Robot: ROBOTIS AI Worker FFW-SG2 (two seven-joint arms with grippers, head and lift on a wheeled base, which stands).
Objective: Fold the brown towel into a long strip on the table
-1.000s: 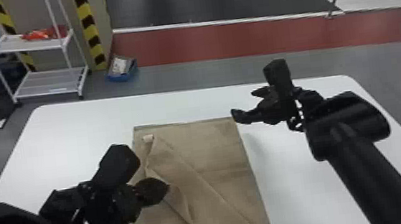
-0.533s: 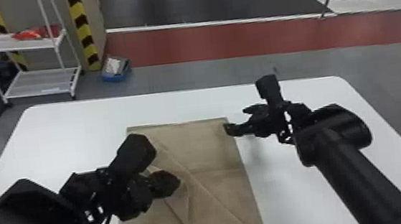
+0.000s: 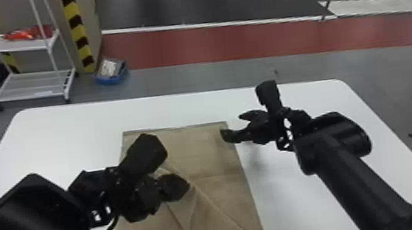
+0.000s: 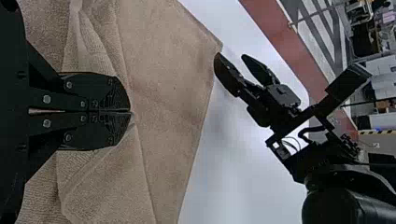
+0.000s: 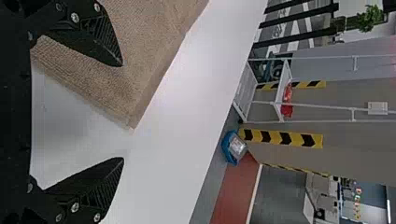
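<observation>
Towel (image 3: 197, 147) at lower centre of the head view, its flap (image 3: 209, 216) pinched in the left gripper (image 4: 130, 111); right gripper (image 5: 123, 111) spread at its upper-right corner. An uneven pull could skew the fold.

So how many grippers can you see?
2: the left gripper, shut on the brown towel, and the right gripper, open by the towel's far right corner.

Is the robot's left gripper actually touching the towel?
Touching: in the left wrist view, folds of the brown towel gather right at the closed tips of the left gripper.
</observation>
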